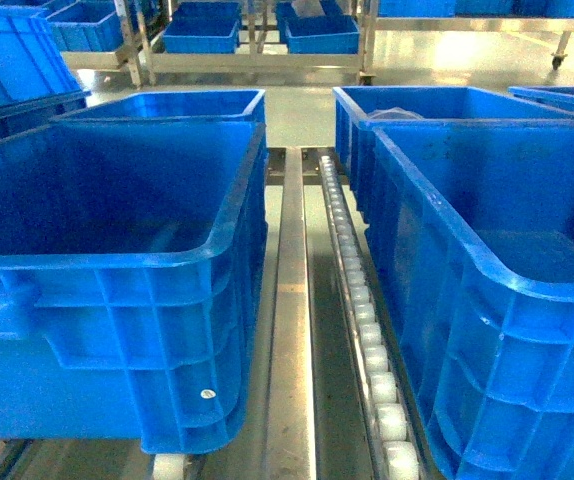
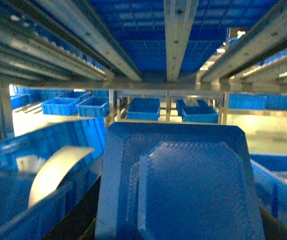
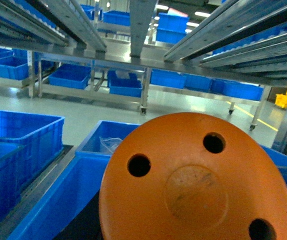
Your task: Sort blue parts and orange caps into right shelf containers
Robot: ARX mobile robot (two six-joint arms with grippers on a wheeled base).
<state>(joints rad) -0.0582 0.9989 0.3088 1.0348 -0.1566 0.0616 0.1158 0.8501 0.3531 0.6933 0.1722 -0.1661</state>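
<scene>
Blue crates [image 1: 117,260] rest on the roller shelf [image 1: 362,310].

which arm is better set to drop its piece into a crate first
Probably the right. Its wrist view shows the orange cap directly above an open blue crate. The left wrist view shows the blue part over the dark gap between crates, with a crate wall to its left. Neither gripper is visible in the head view.

Glossy pale floor [image 1: 437,55], warehouse hall. Metal flow rack with roller track [image 1: 362,310] and steel rails [image 1: 289,330]. Wheeled metal shelving [image 3: 133,87] behind; ceiling lights [image 3: 202,14].
</scene>
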